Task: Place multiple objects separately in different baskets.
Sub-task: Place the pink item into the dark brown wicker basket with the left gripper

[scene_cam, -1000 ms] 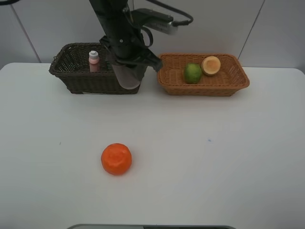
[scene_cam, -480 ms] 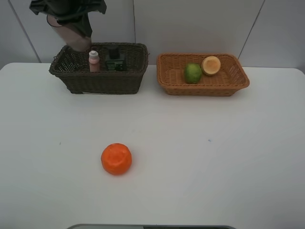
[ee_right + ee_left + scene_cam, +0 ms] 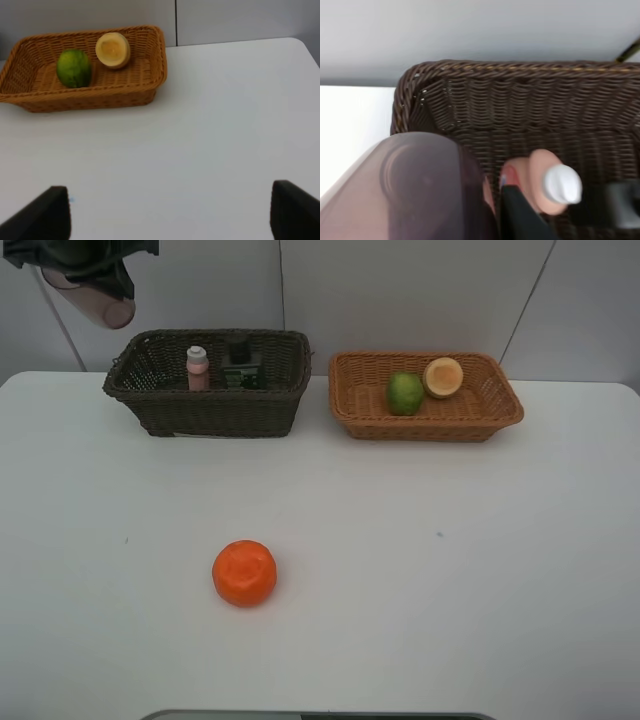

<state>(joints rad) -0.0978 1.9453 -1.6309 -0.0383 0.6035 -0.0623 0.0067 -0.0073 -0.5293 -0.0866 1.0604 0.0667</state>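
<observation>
L gripper (image 3: pixel 80 258) jaws pinch translucent pinkish plastic cup (image 3: pixel 98 302), tilted, high off the deep dark-brown wicker basket's (image 3: pixel 200 410) outer end. R gripper (image 3: pixel 170 212) jaws spread, empty. Recommend: centre cup over bare basket floor beside pink white-capped bottle (image 3: pixel 197 368), lower, then release.

The dark claw (image 3: pixel 78 262) clamps a translucent pinkish plastic cup (image 3: pixel 98 302); below it and off to one side sits the deep dark-brown wicker basket (image 3: pixel 210 412).
</observation>
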